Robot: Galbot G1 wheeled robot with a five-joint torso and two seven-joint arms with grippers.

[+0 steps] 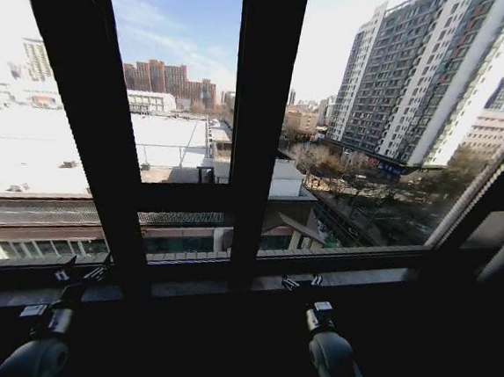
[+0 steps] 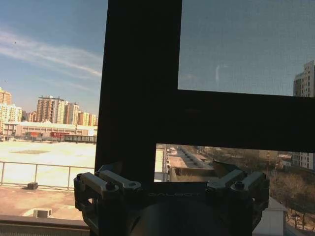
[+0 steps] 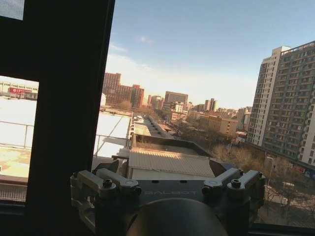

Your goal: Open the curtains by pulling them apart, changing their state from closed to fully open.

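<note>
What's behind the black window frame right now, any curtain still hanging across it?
Behind the black window frame: open sky, rooftops and a tall apartment block. No fabric crosses the glass. The bars hide strips of the city. Left gripper and right gripper sit low by the sill.

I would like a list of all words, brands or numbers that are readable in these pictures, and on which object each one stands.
"GALBOT": embossed on the dark body of the left gripper, faint, in the left wrist view.
"GALBOT": the same mark on the right gripper, in the right wrist view.
Red sign on a distant low building: too small to read.
Red strip on a far building: too blurred to read.
</note>
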